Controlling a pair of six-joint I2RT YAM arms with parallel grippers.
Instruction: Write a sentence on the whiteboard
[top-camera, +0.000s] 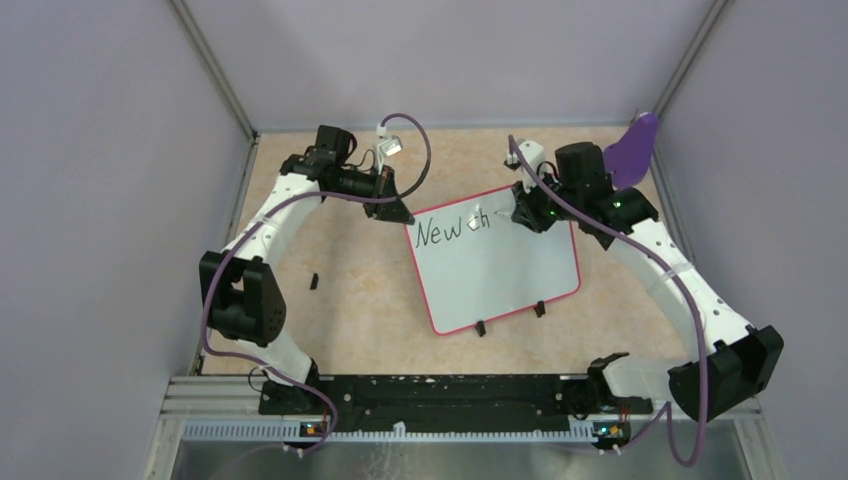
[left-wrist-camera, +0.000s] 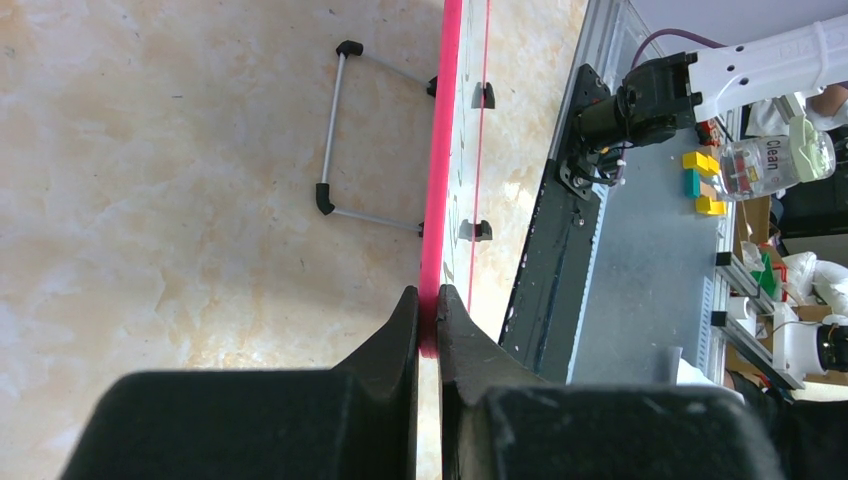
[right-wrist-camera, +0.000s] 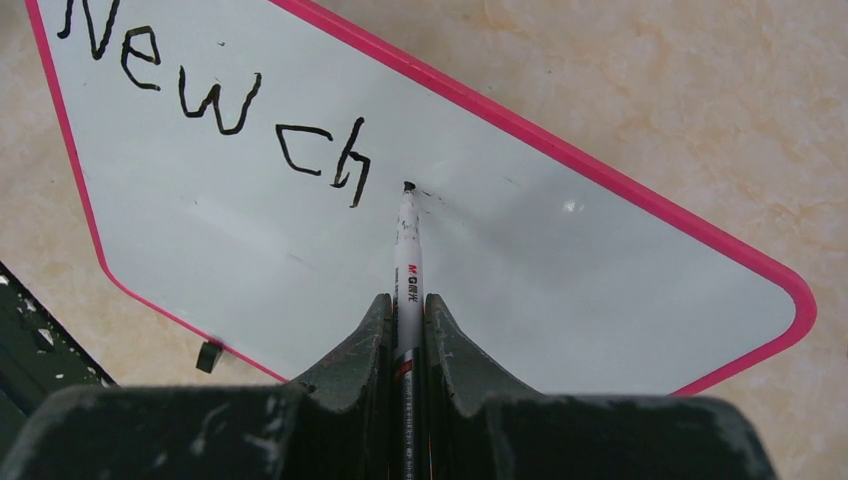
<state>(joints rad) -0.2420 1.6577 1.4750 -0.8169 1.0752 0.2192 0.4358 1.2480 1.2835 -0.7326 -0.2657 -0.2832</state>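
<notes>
Where the two arms are bolted at the near edge of the table (top-camera: 360, 300), their links rise and reach away toward the far side. A small black piece (top-camera: 314, 282) lies on the beige top near the left edge, well apart from the board.

Beyond it the whiteboard (top-camera: 495, 265) lies about mid-table, turned so its corners point slightly off the table's edges. Two black clip feet (top-camera: 480, 327) sit on its near edge. In the left wrist view a grey wire bracket (left-wrist-camera: 335, 130) with black ends juts from the pink rim (left-wrist-camera: 440, 150) on the tabletop side.

Of the sentence (top-camera: 450, 230), only "New ch" stands in dark marker along the board's far edge, starting at the far left corner (right-wrist-camera: 215, 100).

At that far left corner the left gripper (top-camera: 397, 210) is pinched narrow on the board's rim, one black finger (left-wrist-camera: 400, 330) on each face of the edge (left-wrist-camera: 428, 300).

At the far edge, toward the right corner, the right gripper (top-camera: 522, 215) is clamped on a white marker (right-wrist-camera: 408, 260), its jaws tight against the barrel (right-wrist-camera: 406, 310). The marker's dark tip meets the white surface (right-wrist-camera: 560, 290) just right of the "h".

Farthest off, a purple object (top-camera: 632, 150) stands by the table's far right corner; what it is cannot be told.
</notes>
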